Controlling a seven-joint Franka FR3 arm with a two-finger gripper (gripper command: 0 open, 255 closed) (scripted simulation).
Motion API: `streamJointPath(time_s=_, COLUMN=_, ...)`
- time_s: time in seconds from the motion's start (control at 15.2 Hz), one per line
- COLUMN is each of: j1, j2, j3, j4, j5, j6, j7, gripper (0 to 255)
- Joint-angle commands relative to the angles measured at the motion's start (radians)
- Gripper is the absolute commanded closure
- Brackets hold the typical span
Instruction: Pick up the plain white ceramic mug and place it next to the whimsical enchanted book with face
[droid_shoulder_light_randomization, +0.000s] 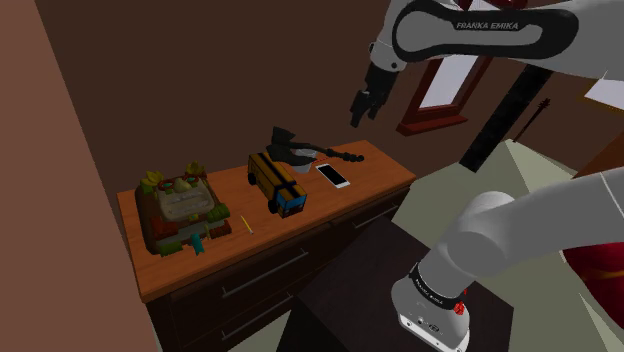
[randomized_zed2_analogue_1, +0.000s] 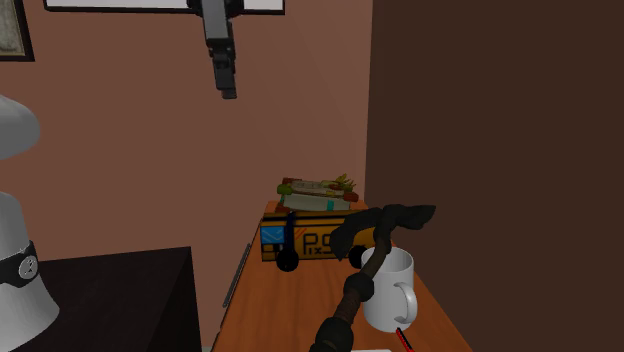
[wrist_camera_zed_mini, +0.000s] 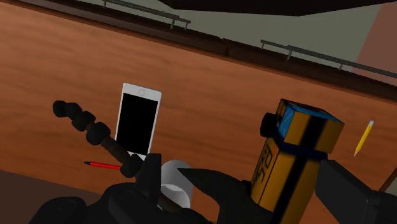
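Item: white mug (randomized_zed2_analogue_1: 385, 292). It stands upright on the wooden dresser top (randomized_zed2_analogue_1: 280, 310), handle turned toward the second exterior camera. A dark axe (randomized_zed2_analogue_1: 372, 238) lies across it, head over the rim, knobbed haft running past its side.

Neighbours: a yellow toy truck with black bands and a blue end is just beside the mug. A smartphone (wrist_camera_zed_mini: 139, 119), screen black, lies on the mug's other side with a red pencil (wrist_camera_zed_mini: 102, 165) near it. A yellow pencil (wrist_camera_zed_mini: 364, 137) lies beyond the truck.

Destination: the enchanted book (droid_shoulder_light_randomization: 180, 205), green and brown with leafy trim, sits at the far end of the dresser, past the truck and well apart from the mug. Its face is too small to make out.

Gripper (droid_shoulder_light_randomization: 360, 105): it hangs above the mug's end of the dresser, fingers apart, holding nothing.

Progress, as judged: nothing done yet. Descent, grasp, lift, carry and set-down are all left, and the axe over the rim looks likely to hinder the grasp.

Writing: "FRANKA EMIKA" on the arm (droid_shoulder_light_randomization: 487, 27). The truck's side has dark lettering beginning with P, the rest unclear
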Motion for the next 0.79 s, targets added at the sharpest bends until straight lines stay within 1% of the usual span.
streamJointPath(time_s=0.0, j1=-0.005, j2=0.063, j3=-0.037, j4=0.005, j5=0.010, j6=0.062, j7=-0.031, gripper=0)
streamJointPath(time_s=0.2, j1=-0.006, j2=0.166, j3=-0.085, j4=0.032, j5=0.040, j6=0.136, j7=-0.077, gripper=0)
streamJointPath(time_s=0.4, j1=-0.005, j2=0.276, j3=-0.130, j4=0.072, j5=0.084, j6=0.201, j7=-0.132, gripper=0)
streamJointPath(time_s=0.73, j1=-0.004, j2=0.471, j3=-0.192, j4=0.166, j5=0.194, j6=0.281, j7=-0.241, gripper=0)
